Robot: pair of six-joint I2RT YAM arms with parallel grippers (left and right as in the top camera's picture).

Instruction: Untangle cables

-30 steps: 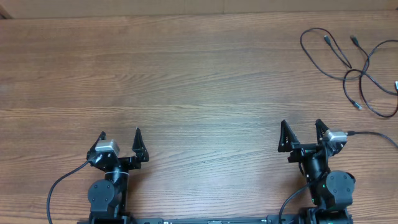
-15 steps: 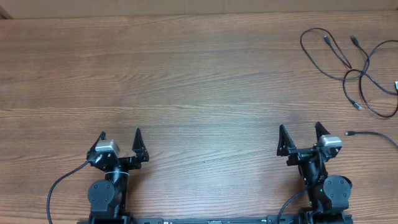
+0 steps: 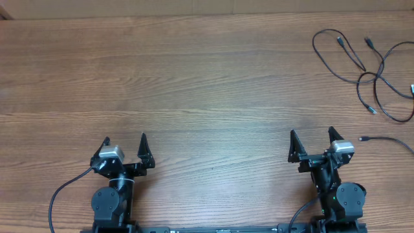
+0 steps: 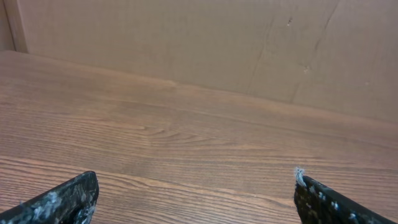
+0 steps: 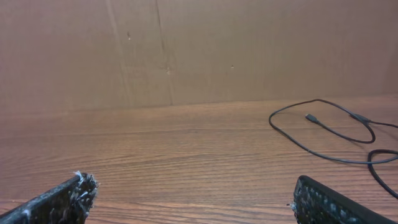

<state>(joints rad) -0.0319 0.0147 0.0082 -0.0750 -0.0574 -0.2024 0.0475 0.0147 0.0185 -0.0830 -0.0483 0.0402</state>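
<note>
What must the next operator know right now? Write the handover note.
Left pincer: open, empty, raised at the near edge of the brown wooden table.
Right pincer: open, empty, also at the near edge.
Thin black cables with small plug ends: loose loops crossing one another at the far right of the table, neither pincer near them. One separate black strand lies just right of the right pincer and runs out of view on the right.
Done: nothing that shows; the loops overlap.
Left: pull the strands apart and lay each out on its own.
</note>
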